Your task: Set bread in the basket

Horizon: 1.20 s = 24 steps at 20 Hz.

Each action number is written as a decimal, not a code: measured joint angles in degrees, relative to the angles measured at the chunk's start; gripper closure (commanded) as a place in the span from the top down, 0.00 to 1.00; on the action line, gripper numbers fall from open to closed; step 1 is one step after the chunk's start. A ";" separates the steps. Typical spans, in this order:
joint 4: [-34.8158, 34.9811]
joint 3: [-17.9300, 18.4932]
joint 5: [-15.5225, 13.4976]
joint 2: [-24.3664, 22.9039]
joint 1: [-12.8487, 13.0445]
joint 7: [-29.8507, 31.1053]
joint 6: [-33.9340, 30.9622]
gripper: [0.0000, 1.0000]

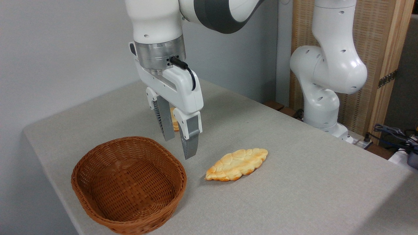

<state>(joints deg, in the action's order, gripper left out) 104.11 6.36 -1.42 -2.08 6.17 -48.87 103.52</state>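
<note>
A grey wall stands behind the table [294, 182], and a slatted wooden screen [382, 42] rises past its far right corner, where my base [326, 107] stands. The table top is a plain grey cloth. My fingers [179, 147] hang above it, spread apart and holding nothing, pointing down just beyond the far rim of the basket [129, 184]. The basket sits near the table's left front edge, shallow, brown and woven, with nothing in it. The bread [236, 164] lies flat toward the middle of the table, just right of the basket and apart from it, below and right of my fingers. A small bun [173, 121] shows partly behind my fingers, farther back on the table.
</note>
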 measured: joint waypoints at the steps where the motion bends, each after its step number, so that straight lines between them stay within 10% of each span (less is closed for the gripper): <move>1: 0.13 0.00 0.00 0.00 0.01 0.00 -0.01 1.00; 24: 19.58 2.37 3.93 -2.33 0.01 -10.48 -0.36 1.00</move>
<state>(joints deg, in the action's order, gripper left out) 123.69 8.73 2.52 -4.41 6.18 -59.34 103.17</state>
